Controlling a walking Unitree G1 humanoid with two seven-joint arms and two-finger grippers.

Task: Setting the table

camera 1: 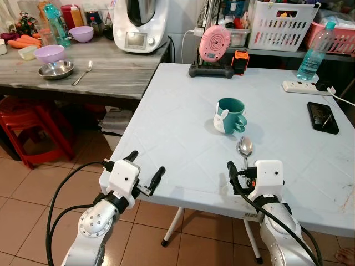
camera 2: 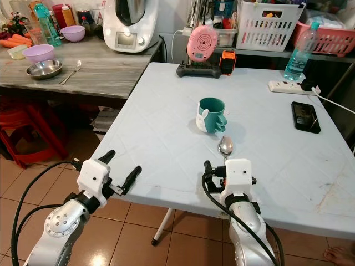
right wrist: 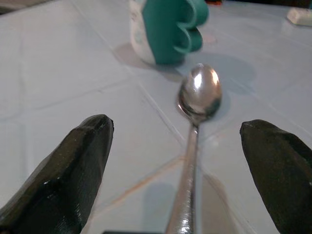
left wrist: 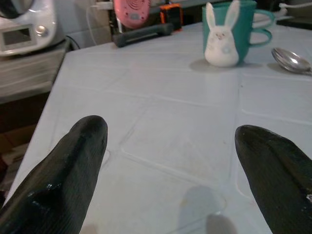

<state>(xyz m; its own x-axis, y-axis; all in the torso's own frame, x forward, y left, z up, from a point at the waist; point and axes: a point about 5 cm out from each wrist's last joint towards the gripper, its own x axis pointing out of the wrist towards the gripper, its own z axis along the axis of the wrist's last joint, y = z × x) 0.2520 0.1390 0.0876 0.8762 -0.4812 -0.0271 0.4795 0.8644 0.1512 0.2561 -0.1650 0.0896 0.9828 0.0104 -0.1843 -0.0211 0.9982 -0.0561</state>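
The left gripper (camera 1: 145,167) hovered at the near left edge of the pale blue table (camera 1: 177,111), its two black fingers (left wrist: 68,165) spread wide apart with nothing between them. Far beyond it and off to its left, on the grey wooden counter (camera 1: 111,72), sat a steel dish (camera 1: 55,70) with a fork (camera 1: 83,72) just beside it, a lilac bowl (camera 1: 50,54) behind them, and a white kitchen machine (camera 1: 140,25) further along. Ahead of this gripper and to its right stood the teal mug with a white rabbit figure (camera 1: 230,115), well out of its reach.

The right gripper (right wrist: 183,165) sat at the near edge of the table, its fingers (right wrist: 73,170) likewise parted and empty. A steel spoon (camera 1: 244,149) lay flat on the table running straight between those fingers, bowl pointing away toward the mug, which stood near the spoon's tip. Right of this gripper and further back lay a black phone (camera 1: 323,117), a white power strip (camera 1: 302,86) and a water bottle (camera 1: 313,55).

The step in hand looked like the spoon's placing beside the mug, with the open fingers either just off it or about to take it; which one could not be told. Next, the robot would likely need the dish and fork from the counter, which called for turning left toward them.
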